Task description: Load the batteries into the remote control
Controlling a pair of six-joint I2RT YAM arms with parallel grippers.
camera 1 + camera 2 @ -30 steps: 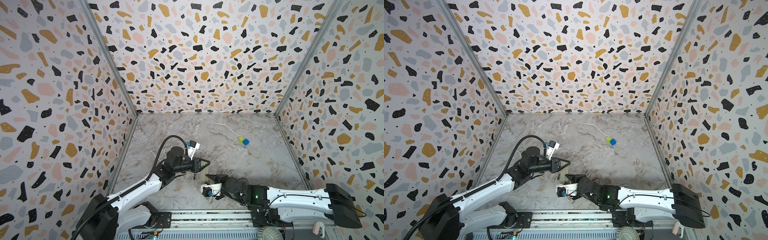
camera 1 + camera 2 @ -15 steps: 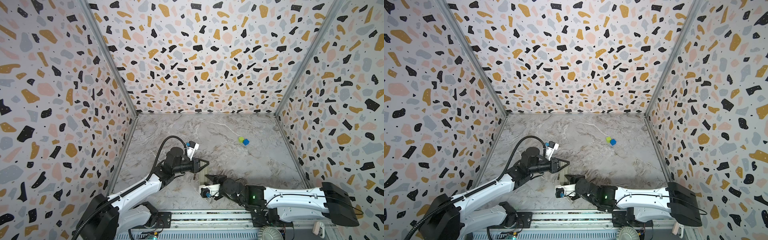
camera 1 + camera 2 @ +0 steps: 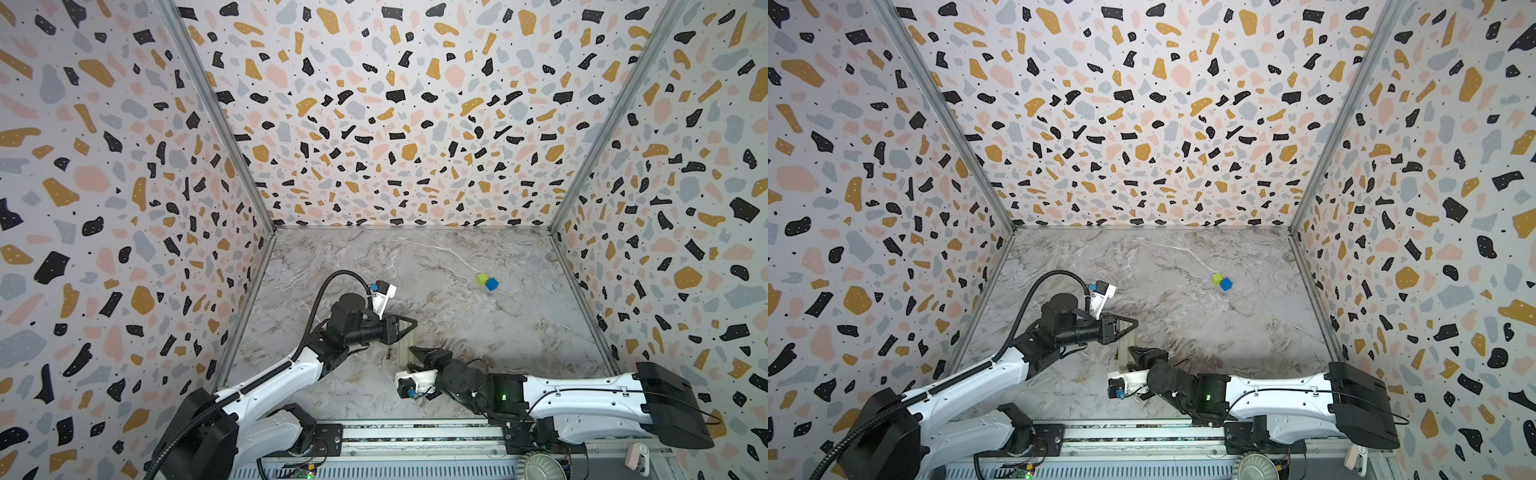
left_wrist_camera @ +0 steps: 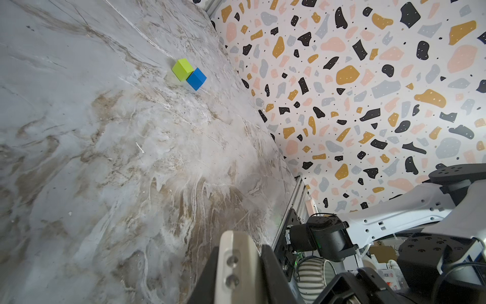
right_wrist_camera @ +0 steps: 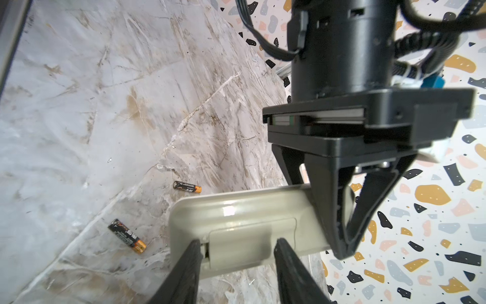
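Rightward arm has crept slightly to the left, while its partner has held still. Left gripper (image 5: pixel 347 244) is clamped on one end of the slim, pale plastic remote control (image 5: pixel 236 210), held back-up low over the marble-patterned tabletop (image 5: pixel 105 105). Right gripper (image 5: pixel 238 244) has its jaws parted, tips either side of the rectangular battery cover (image 5: pixel 252 234), which looks closed. Two small black batteries (image 5: pixel 127 236) with copper-orange ends, the farther battery (image 5: pixel 187 187) included, lie loose just beside the remote. Nothing loaded yet, I'd say: cover, then both cells remain.
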